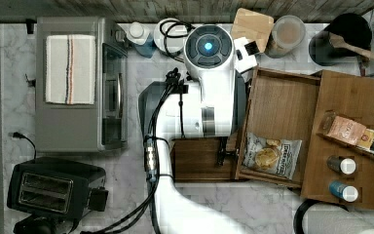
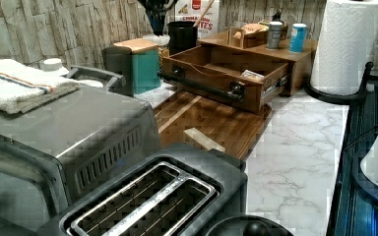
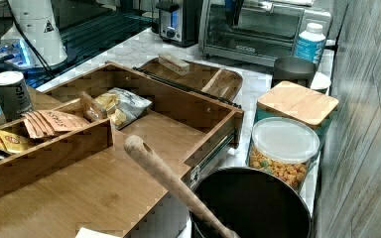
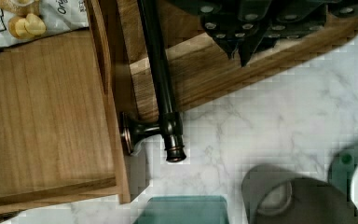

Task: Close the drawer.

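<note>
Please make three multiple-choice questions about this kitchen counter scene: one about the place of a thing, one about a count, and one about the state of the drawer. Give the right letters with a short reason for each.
1. Where does the snack bag lie?
A. inside the drawer
B. on the toaster oven
C. on the wooden tray

2. How many slots does the toaster have?
A. one
B. two
C. four

3. What is the state of the drawer?
A. fully closed
B. pulled open
C. taken out and lying on the counter

Answers:
1 A: the top view shows the bag on the drawer floor, in the corner by the front wall.
2 B: two long slots show in the top view.
3 B: the drawer stands out from the cabinet, its bar handle over the tray.
</note>
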